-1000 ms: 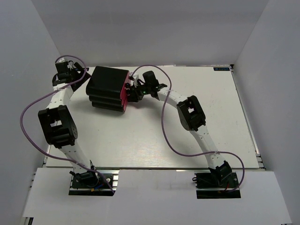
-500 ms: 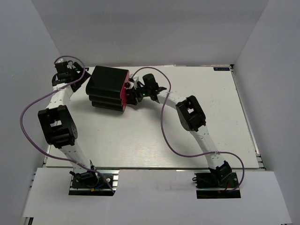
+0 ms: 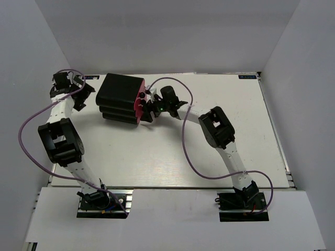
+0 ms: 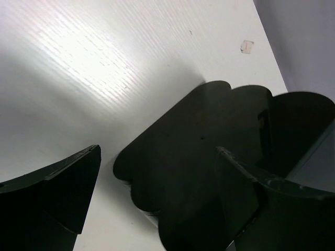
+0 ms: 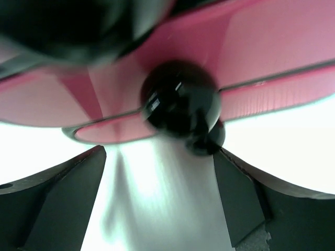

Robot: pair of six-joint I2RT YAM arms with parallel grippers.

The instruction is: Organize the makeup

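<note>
The right gripper (image 5: 158, 157) is spread around the black knob (image 5: 180, 99) of a pink drawer (image 5: 261, 57); the left gripper (image 4: 157, 150) is spread, empty. No makeup is seen. If the knob is gripped off-centre, the black box (image 3: 119, 98) could be dragged.

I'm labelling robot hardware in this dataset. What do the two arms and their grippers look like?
The left arm and right arm match: slim white links, chunky black joint housings and black bases. A purple cable loops loosely along each. The gripper fingers are plain black wedge-shaped plates with no markings visible.
</note>
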